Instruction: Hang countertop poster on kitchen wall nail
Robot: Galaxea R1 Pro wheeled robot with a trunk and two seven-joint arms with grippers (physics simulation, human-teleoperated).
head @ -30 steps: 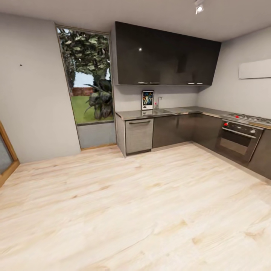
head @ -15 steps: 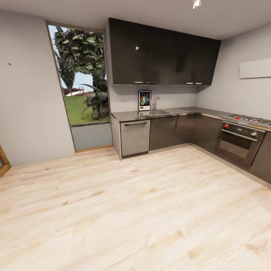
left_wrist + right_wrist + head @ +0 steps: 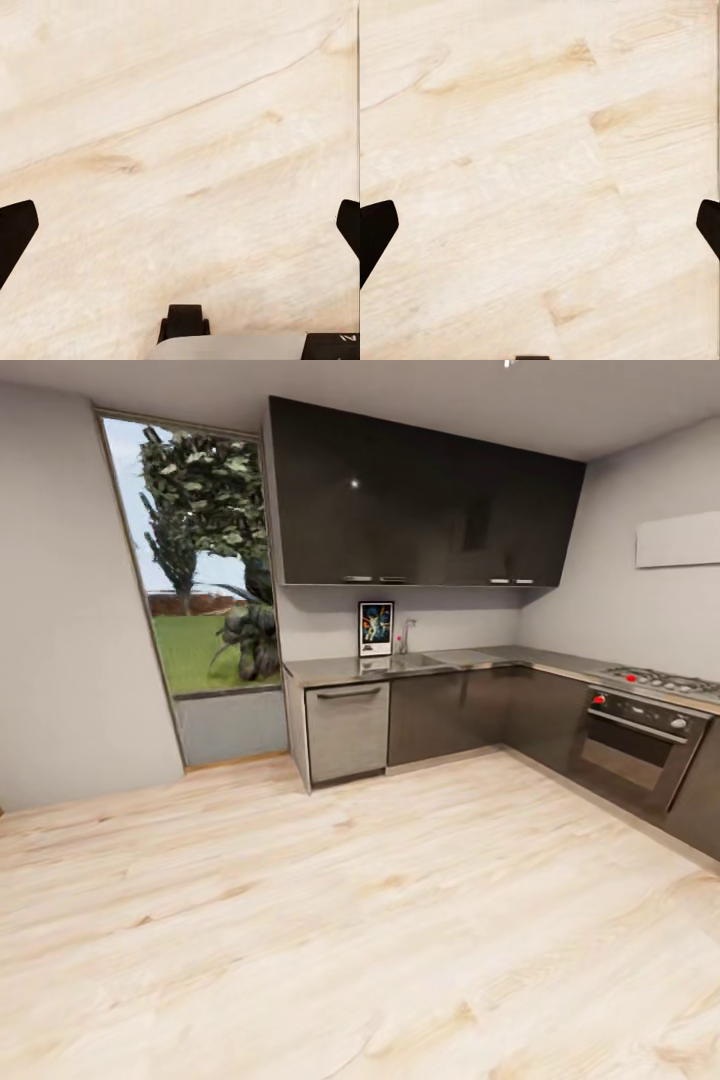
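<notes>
The poster (image 3: 376, 628) stands upright on the kitchen countertop (image 3: 500, 656), leaning against the back wall just left of the chrome tap (image 3: 405, 634) and the sunken sink (image 3: 417, 659). It is far across the room from me. In the left wrist view my left gripper (image 3: 180, 229) is open, its dark fingertips (image 3: 15, 231) wide apart over bare wooden floor. My right gripper (image 3: 540, 225) is open too, its fingertips (image 3: 375, 229) spread over the floor, with nothing between them.
Light wooden floor (image 3: 330, 920) stretches to the cabinets. A tall window (image 3: 195, 570) is left of the counter, with a dishwasher (image 3: 346, 730) at the counter's end. Dark upper cabinets (image 3: 420, 500) hang above. An oven (image 3: 632, 745) and hob (image 3: 665, 682) stand at the right.
The whole head view has shifted: the camera moved closer and turned right. The left wall's small dark nail and the door frame have left the picture. The poster has not moved.
</notes>
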